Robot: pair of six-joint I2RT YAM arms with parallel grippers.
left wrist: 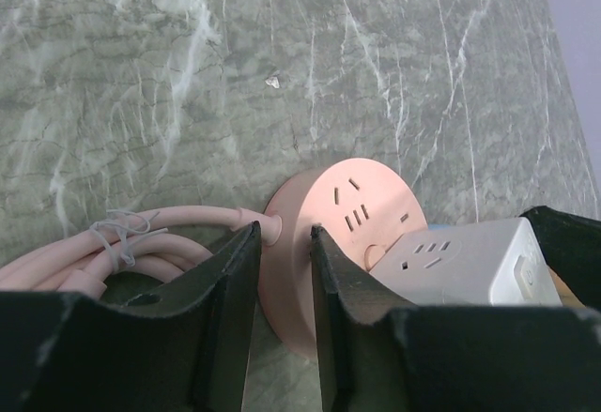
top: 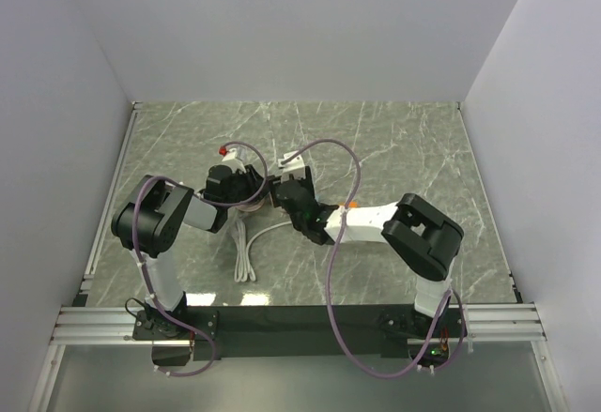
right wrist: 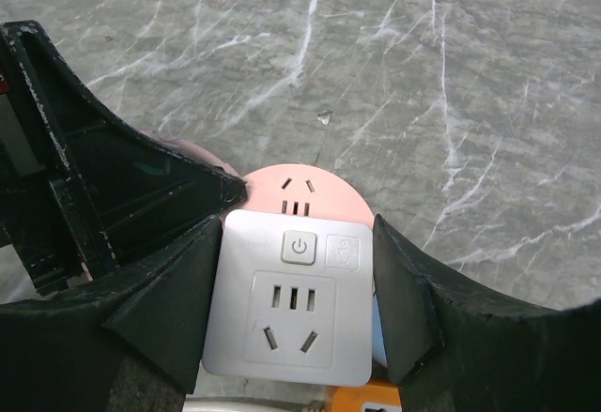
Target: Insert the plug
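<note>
A round pink socket (left wrist: 362, 206) lies on the marble table with its pink cable (left wrist: 141, 234) coiled to the left. My left gripper (left wrist: 285, 238) is shut on the socket's rim, one finger on each side of its edge. My right gripper (right wrist: 299, 229) is shut on a white square plug adapter (right wrist: 291, 299), which has a power button and its own socket face. It holds the adapter over the near part of the pink socket (right wrist: 310, 182), whose far holes still show. In the top view the two grippers (top: 268, 191) meet at the table's middle.
A white cable (top: 246, 252) loops toward the near edge. A white block with a cable (top: 291, 160) and a small red-tipped item (top: 223, 150) are parts of the grippers. An orange part (right wrist: 362, 398) shows under the adapter. Grey walls enclose the table.
</note>
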